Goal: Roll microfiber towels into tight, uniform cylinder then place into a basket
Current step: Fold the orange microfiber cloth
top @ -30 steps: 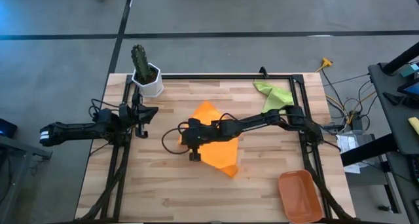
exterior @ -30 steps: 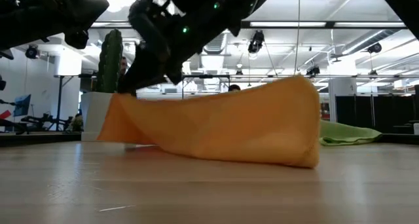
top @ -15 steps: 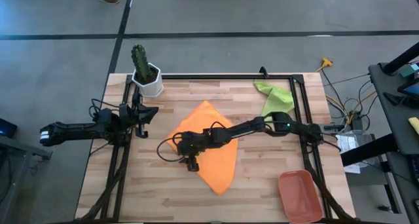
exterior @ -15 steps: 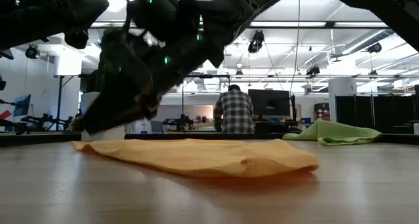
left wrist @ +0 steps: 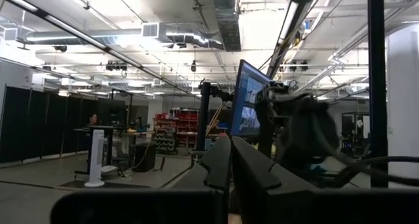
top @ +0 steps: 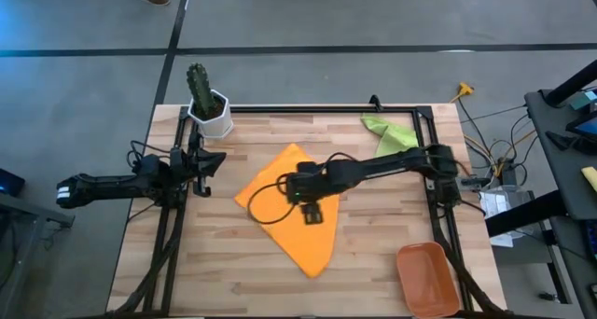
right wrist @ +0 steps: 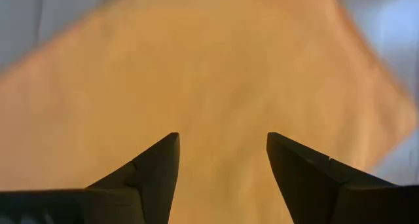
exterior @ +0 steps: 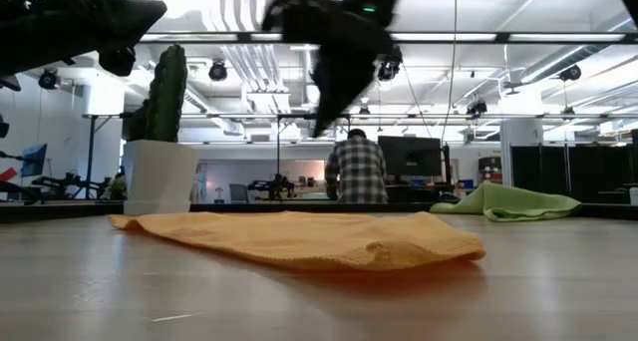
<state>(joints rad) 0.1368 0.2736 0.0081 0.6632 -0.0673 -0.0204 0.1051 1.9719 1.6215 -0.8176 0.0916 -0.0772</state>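
Right gripper [top: 312,213] fingers apart, empty, hovering over flat orange towel [top: 284,207]. We risk loose, skewed roll if we grab mid-cloth instead of edge.

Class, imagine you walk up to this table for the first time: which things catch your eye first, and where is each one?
The orange towel lies spread flat in the middle of the table, with the right gripper hanging open above it, holding nothing. The green towel sits crumpled at the far right edge, the basket empty at the near right corner. A cactus in a white pot stands at the far left corner.
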